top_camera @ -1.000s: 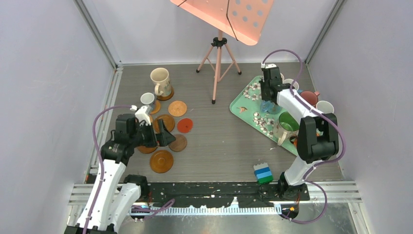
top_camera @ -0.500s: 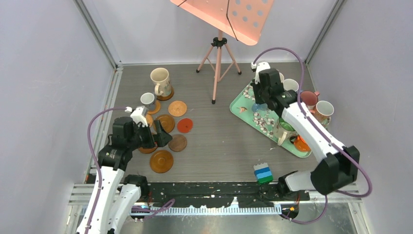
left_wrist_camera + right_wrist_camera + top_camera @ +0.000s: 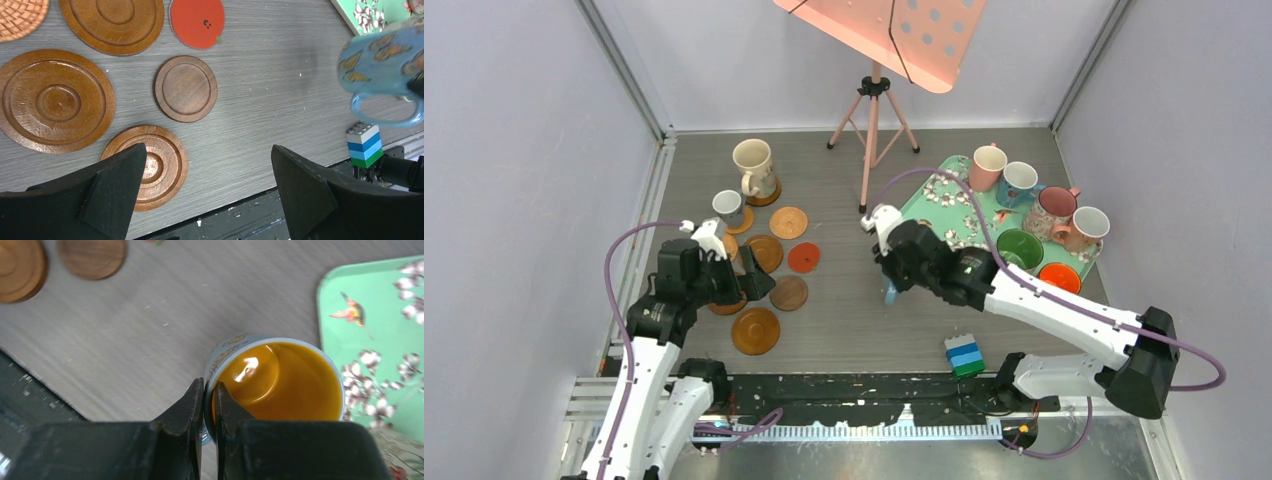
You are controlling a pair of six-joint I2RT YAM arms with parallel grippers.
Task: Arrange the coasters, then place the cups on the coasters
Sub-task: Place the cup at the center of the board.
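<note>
Right gripper [image 3: 209, 390] pinches the blue mug [image 3: 280, 380] by its rim; mug upright, mouth up, handle pointing nearward; left gripper [image 3: 207, 147] gapes wide

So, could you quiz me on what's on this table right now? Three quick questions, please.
1. True or false: the left gripper is gripping something.
2. The right gripper pinches the rim of the blue mug. What colour is the mug inside? A green, B orange, C white.
3. How many mugs stand on coasters?

Key: 1 false, its jaws stand open and empty. 2 B. 3 two, the cream mug and the small grey mug.
</note>
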